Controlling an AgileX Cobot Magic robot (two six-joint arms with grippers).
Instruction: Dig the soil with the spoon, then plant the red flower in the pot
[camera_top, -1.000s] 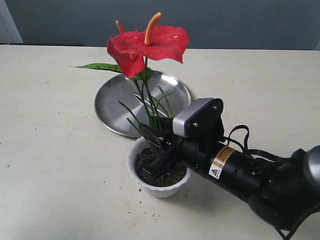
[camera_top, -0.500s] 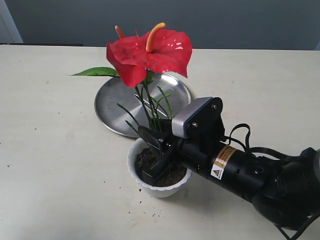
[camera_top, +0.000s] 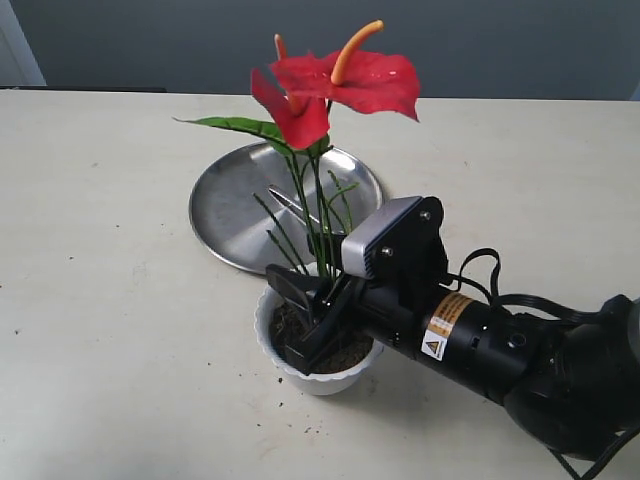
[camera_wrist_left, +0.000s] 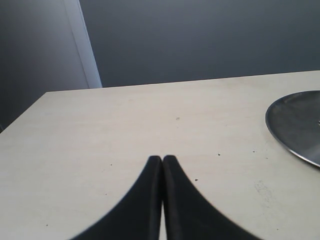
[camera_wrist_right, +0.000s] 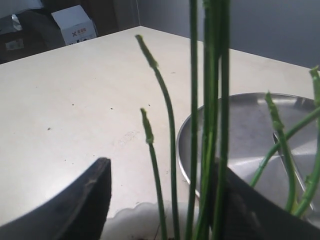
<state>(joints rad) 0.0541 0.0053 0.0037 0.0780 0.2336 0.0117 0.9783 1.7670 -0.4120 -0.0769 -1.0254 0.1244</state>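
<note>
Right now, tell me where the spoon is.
In the exterior view the spoon lies on the steel plate, behind the white pot, partly hidden by the red flower and its stems.

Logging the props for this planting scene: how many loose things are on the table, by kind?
Red flower: 1
White pot with soil: 1
Steel plate: 1
Spoon on the plate: 1
Total: 4
</note>
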